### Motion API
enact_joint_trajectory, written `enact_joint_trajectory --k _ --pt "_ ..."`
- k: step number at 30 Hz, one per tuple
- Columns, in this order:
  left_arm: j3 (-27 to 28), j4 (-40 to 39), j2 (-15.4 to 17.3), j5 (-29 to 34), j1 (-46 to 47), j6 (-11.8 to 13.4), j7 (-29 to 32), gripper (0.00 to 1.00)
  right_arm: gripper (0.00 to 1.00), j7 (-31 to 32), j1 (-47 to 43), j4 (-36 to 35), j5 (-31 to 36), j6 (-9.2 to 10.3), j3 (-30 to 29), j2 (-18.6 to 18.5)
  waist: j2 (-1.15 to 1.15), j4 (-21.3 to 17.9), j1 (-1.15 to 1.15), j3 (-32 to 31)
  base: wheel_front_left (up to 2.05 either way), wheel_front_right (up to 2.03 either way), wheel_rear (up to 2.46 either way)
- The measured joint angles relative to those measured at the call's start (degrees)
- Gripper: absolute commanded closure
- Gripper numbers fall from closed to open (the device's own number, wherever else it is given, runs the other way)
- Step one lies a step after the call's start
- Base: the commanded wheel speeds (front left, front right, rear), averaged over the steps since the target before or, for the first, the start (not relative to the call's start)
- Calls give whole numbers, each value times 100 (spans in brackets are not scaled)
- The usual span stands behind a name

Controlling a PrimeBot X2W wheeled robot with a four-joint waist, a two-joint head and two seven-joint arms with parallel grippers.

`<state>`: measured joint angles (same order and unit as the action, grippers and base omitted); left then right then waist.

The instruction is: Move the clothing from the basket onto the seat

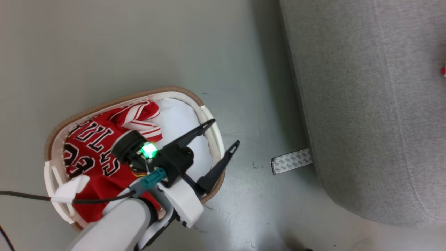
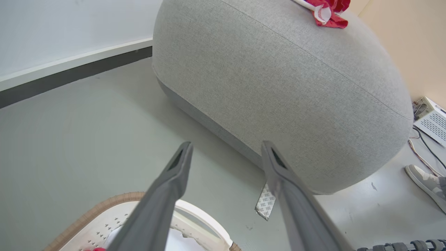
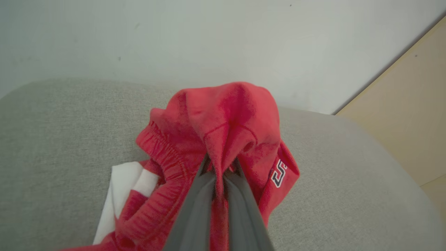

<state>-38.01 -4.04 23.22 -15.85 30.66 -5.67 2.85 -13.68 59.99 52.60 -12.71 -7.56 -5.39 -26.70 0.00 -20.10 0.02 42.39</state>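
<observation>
**Two grippers, one clamped on clothing**

The right gripper [image 3: 221, 166] is pinched tight on a fold of the red shorts [image 3: 226, 115], whose lower folds rest on the grey seat [image 3: 55, 139]. The left gripper [image 1: 223, 136] hangs with its fingers spread wide over the right rim of the basket [image 1: 167, 91]. The red jersey [image 1: 90, 146] lies inside, behind that gripper.

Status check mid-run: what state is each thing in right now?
basket, upright on the floor, not yet emptied.
red jersey, crumpled inside the basket.
sofa, red shorts resting on it.
red shorts, bunched, one fold pinched.
left end effector, open, empty, over the basket's edge.
right end effector, shut on the red shorts.
</observation>
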Motion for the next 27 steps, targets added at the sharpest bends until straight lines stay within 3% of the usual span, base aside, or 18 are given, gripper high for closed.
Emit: enact_joint_trajectory --k 7,18,27 --pt "241 244 51 -145 -140 247 -203 0 0 -129 -288 18 630 0 -319 701 0 -73 -1 -96 0 0 0" --pt "811 772 185 -554 -786 721 -957 0 0 -136 -2105 -2757 1121 0 -244 1774 0 -298 -2 -875 0 0 0" --pt "982 1376 -260 -914 -1398 969 -1597 0 0 -147 -3529 -3787 1157 0 378 2022 0 -88 -3 -1901 0 0 0"
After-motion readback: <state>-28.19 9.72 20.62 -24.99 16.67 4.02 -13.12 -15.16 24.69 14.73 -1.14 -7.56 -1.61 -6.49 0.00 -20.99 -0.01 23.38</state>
